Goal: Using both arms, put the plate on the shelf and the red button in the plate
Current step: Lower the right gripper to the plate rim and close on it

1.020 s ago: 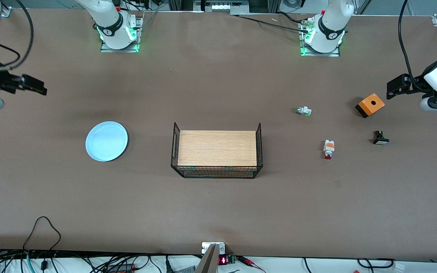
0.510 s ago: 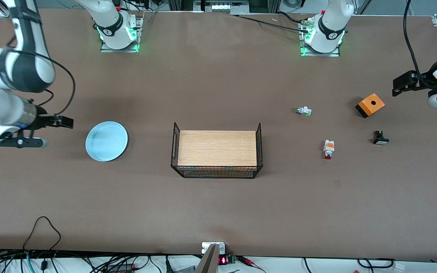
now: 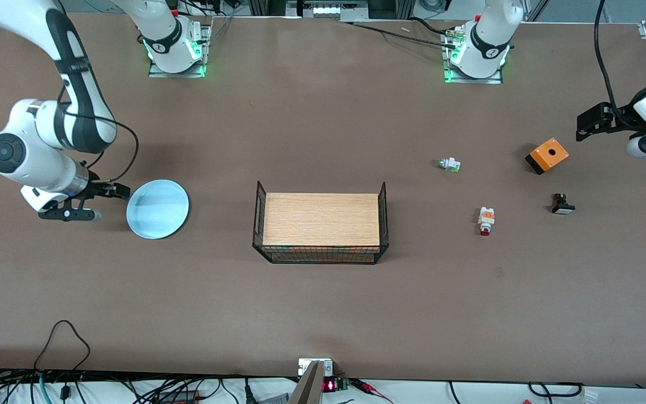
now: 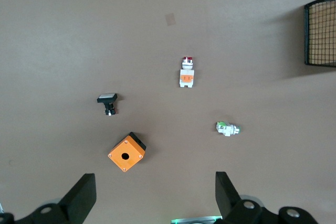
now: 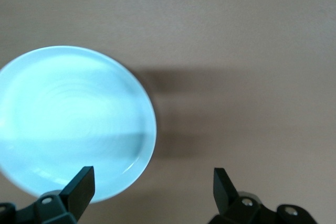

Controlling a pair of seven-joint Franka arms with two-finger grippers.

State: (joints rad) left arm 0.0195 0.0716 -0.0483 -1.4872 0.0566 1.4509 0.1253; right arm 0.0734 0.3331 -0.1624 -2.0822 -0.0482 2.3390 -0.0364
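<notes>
- Moved since the earlier frames: right gripper (image 3: 114, 191) has swung in from the right arm's end of the table and now sits just beside the plate (image 3: 157, 209); left gripper (image 3: 586, 124) has shifted only slightly, over bare table near the orange box (image 3: 547, 155).
- Unmoved: every item on the table.
- Right gripper: fingers (image 5: 79, 186) spread apart, holding nothing; plate rim lies partly between them in the right wrist view.
- Left gripper: fingers (image 4: 81, 198) wide apart, empty, well above the small parts.
- Plate: pale blue, flat on the table toward the right arm's end, well apart from the basket (image 3: 320, 227).
- Red button (image 3: 486, 220): on the table toward the left arm's end, between the green-tipped part (image 3: 449, 164) and the black switch (image 3: 562, 205), nearer the front camera than the green-tipped part.
- Basket: wire, wooden floor, mid-table, nothing in it.
- Progress: early approach, by my reading. Neither item grasped or lifted; both pickups and both placings remain. Right arm looks closer to a grasp than the left.
</notes>
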